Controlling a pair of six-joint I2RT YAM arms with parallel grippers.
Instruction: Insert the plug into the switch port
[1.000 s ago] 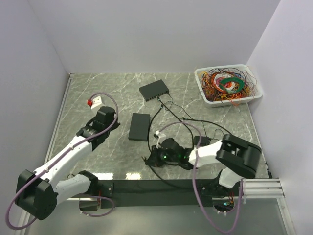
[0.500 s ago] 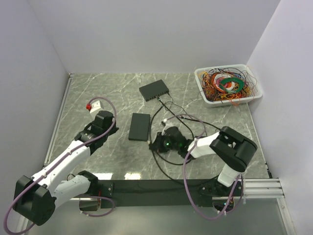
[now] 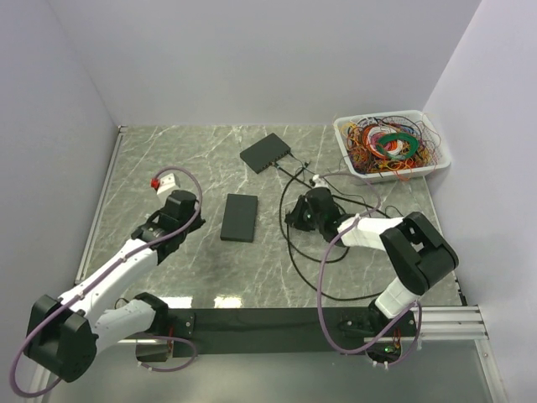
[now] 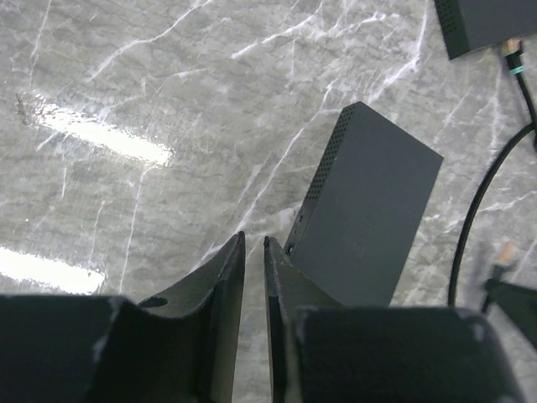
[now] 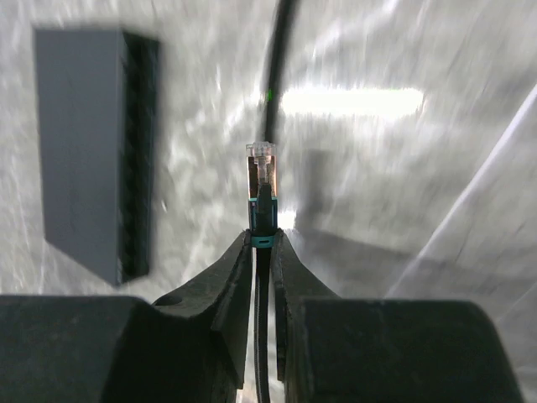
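Note:
My right gripper [image 3: 294, 215] [image 5: 263, 239] is shut on a black cable just behind its clear plug [image 5: 262, 180] with a teal boot, which sticks out past the fingertips. A dark switch box [image 5: 80, 143] lies to the plug's left, its row of ports [image 5: 136, 159] facing the plug and apart from it. In the top view this box [image 3: 240, 217] lies flat at the table's middle. A second switch [image 3: 264, 152] [image 4: 487, 25] sits further back with a cable plugged in. My left gripper [image 3: 179, 211] [image 4: 252, 243] is slightly open and empty, left of the box [image 4: 369, 227].
A white bin [image 3: 391, 144] full of coloured wires stands at the back right. Loose black cable [image 3: 289, 252] loops across the table by my right arm. A small red and white object [image 3: 164, 178] at the left is part of my left arm.
My right gripper has carried the plug from near the front edge back and to the right, past the flat box. The back switch has turned a little. The left arm barely moved.

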